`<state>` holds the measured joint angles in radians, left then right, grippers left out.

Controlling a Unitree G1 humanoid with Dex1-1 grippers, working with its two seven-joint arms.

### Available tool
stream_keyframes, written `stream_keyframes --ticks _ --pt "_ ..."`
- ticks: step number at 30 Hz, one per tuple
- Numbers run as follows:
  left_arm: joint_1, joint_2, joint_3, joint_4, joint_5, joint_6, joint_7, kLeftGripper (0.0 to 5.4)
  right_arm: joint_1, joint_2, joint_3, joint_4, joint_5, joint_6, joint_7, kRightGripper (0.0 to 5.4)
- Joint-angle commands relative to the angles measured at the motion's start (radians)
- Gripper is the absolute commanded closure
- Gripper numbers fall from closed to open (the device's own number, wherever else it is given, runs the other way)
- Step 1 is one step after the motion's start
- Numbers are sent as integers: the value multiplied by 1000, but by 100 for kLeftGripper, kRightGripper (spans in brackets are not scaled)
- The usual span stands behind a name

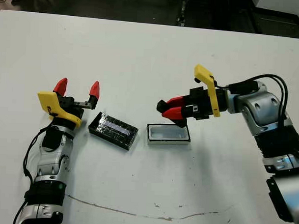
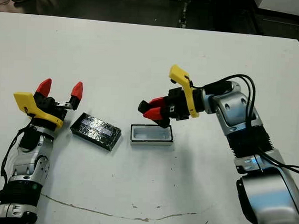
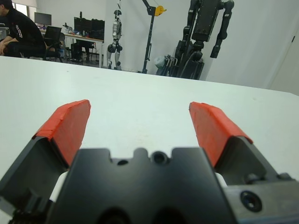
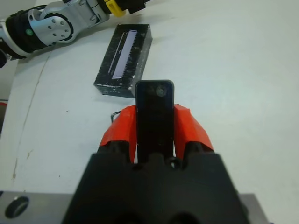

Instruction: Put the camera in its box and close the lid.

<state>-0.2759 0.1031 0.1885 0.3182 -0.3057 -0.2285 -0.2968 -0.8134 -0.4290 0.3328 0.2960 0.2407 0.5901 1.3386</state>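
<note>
Camera, likely light, stiff and glossy-slick, clamped flat-sided in right gripper above box mid-table; left gripper spread, empty, beside lid.

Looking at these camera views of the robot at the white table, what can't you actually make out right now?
- White-lined rectangular tray: in the right wrist view it is hidden behind the right gripper and the flat black camera it clamps.
- Camera in the head views: only its dark ends show past the red fingers, so its tilt over the tray is unclear.
- Shiny black lid with the pale strip: absent from the left wrist view; the open left gripper points past it.
</note>
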Motion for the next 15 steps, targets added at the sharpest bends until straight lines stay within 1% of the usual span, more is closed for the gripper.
stream_keyframes --ticks 1,5,8,12,15 --pt "12 -6 0 13 5 -4 -2 0 -8 1 10 1 -3 -17 13 374" --pt "11 -7 2 18 0 -3 -6 0 0 4 20 -8 -8 -14 6 374" --pt "11 -4 0 25 7 -10 -6 0 7 7 26 -8 -11 -32 5 374" --pt "10 -6 2 27 6 -11 -3 0 10 5 37 -17 -14 -21 -3 374" --pt "10 -6 4 29 4 -12 -4 0 14 4 40 -23 -14 -27 -4 374"
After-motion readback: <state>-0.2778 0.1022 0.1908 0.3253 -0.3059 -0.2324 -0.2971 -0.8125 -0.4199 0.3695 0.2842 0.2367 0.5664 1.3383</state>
